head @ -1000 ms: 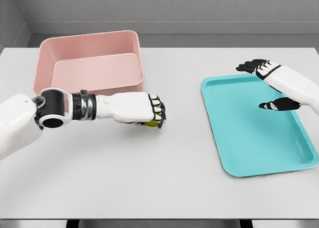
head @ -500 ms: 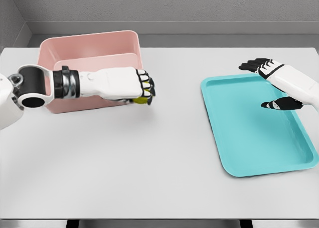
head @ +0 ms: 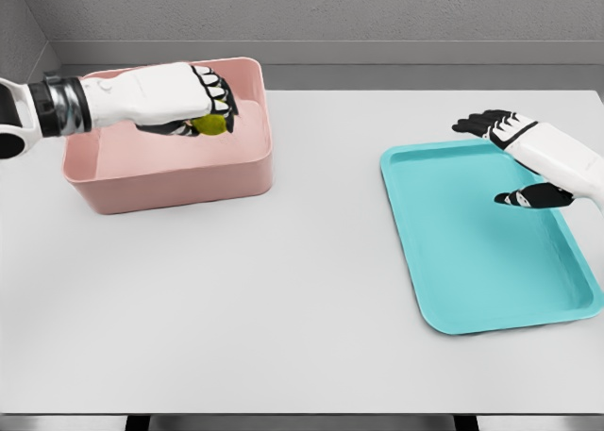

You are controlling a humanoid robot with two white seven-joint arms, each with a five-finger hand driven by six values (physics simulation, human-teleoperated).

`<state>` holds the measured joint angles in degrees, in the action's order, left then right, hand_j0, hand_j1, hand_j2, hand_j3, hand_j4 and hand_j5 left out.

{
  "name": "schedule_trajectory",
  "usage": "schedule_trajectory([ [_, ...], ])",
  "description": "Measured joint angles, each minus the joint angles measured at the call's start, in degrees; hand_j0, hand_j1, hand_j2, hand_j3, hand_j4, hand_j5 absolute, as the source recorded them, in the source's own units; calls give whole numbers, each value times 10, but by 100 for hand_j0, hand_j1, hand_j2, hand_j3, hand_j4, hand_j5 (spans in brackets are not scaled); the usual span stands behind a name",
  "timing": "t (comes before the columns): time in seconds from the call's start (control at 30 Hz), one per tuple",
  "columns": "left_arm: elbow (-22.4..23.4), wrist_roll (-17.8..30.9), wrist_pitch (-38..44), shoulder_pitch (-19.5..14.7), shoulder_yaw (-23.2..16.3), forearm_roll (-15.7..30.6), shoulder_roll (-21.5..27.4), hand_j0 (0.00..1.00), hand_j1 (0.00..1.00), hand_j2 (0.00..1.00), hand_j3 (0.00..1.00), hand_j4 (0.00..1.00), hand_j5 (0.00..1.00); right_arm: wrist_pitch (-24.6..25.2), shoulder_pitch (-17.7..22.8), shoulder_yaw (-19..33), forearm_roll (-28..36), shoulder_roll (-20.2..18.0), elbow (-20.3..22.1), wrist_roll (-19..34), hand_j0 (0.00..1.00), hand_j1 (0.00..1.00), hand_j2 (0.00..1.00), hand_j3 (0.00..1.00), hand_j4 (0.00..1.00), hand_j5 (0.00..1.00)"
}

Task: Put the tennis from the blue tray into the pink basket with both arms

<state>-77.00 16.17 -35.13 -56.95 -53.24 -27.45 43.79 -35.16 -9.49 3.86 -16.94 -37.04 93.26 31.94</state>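
My left hand [head: 203, 106] hangs over the pink basket [head: 170, 181], its fingers curled around a yellow-green tennis ball [head: 211, 124] that peeks out below the palm. The ball sits above the basket's right half, at about rim height. The blue tray [head: 472, 261] lies flat on the right of the table with nothing in it. Above the tray's far right corner my right hand [head: 510, 157] hovers with fingers spread, holding nothing.
The white table [head: 283, 299] stretches between basket and tray. A dark wall runs along the back edge, and the table's front edge shows at the bottom.
My left hand has carried the tennis ball up and to the back left, from the table in front of the basket to above its inside. The right hand has barely moved.
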Motion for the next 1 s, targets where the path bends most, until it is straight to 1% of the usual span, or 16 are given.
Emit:
schedule_trajectory([
  [0.13, 59, 0, 0, -4, 7, 2, -3, 59, 59, 59, 59, 59, 59, 0, 0, 0, 0, 0, 0, 0, 100, 100, 100, 100, 100, 100],
  [0.17, 70, 0, 0, -4, 8, 2, -3, 75, 75, 75, 75, 75, 75, 0, 0, 0, 0, 0, 0, 0, 100, 100, 100, 100, 100, 100],
  [0.2, 78, -1, 0, -4, 9, 2, -5, 100, 100, 100, 100, 100, 100, 0, 0, 0, 0, 0, 0, 0, 100, 100, 100, 100, 100, 100],
  [0.37, 91, -4, 0, -2, 9, 10, -13, 100, 100, 100, 100, 100, 100, 0, 0, 0, 0, 0, 0, 0, 100, 100, 100, 100, 100, 100],
  [0.5, 92, -4, 0, 0, 9, 13, -16, 100, 100, 100, 100, 100, 100, 0, 1, 0, 0, 0, -2, 0, 100, 100, 100, 100, 100, 100],
  [0.57, 88, -5, 0, 4, 11, 23, -11, 100, 100, 100, 100, 100, 100, 0, 1, 0, 0, 0, -2, 0, 100, 100, 100, 100, 100, 100],
  [0.67, 86, -5, 0, 5, 14, 55, 17, 100, 100, 100, 100, 100, 100, 0, 1, 0, 0, 0, -3, 0, 100, 100, 100, 100, 100, 100],
  [0.7, 86, -5, 0, 11, 14, 60, 28, 100, 100, 100, 100, 100, 100, 0, 1, 0, 0, 0, -3, 0, 100, 100, 100, 100, 100, 100],
  [0.87, 88, -5, 0, 30, 20, 72, 77, 100, 100, 100, 100, 100, 100, 0, 1, 0, 0, 0, -3, 0, 100, 100, 100, 100, 100, 100],
  [1.0, 92, -5, 0, 41, 28, 79, 100, 100, 100, 100, 100, 100, 100, 0, 1, 0, 0, 0, -3, 0, 100, 100, 100, 100, 100, 100],
])
